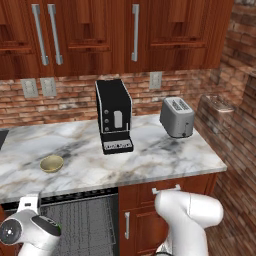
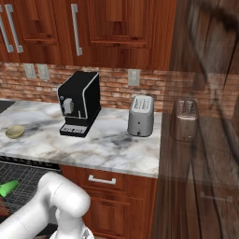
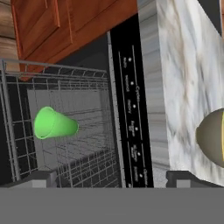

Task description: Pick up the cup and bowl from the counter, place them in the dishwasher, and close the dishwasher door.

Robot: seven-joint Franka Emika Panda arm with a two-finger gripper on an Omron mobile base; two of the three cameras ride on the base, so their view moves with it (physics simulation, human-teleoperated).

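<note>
The cup (image 3: 54, 124) lies on its side in the dishwasher (image 3: 65, 131) rack at mid-left of the hand view – already delivered. The bowl (image 1: 51, 163) waits on the counter (image 1: 150, 155) (lower left); the gripper (image 3: 111, 179) holds nothing, fingers spread wide

The cup (image 3: 54, 124) lies in the dishwasher (image 3: 131, 118) rack, below the counter (image 1: 150, 160); the bowl (image 1: 52, 163) sits on the counter above.
</note>
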